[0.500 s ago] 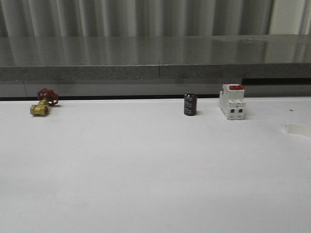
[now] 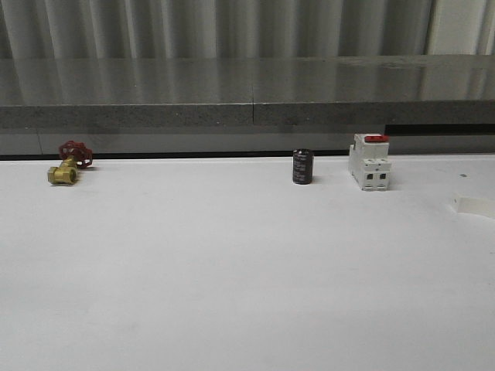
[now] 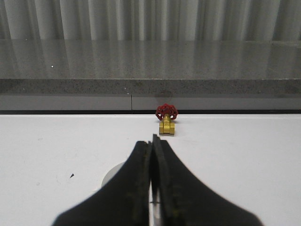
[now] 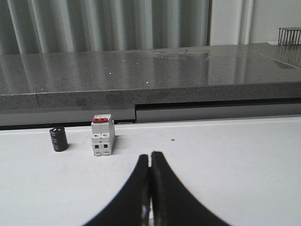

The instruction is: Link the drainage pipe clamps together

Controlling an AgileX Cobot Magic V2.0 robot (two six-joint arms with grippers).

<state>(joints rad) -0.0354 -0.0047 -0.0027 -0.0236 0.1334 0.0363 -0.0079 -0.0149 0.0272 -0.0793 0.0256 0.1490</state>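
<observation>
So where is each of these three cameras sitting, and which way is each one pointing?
Front view: looks forward over the white table at a brass valve, a black capacitor and a red-topped breaker; none of the robot's body here.
Left wrist view: rides the left arm, facing the valve, with the shut left tool in the foreground.
Right wrist view: rides the right arm, facing the capacitor and breaker, shut right tool in the foreground.
Shared: each wrist view repeats front-view objects.
</observation>
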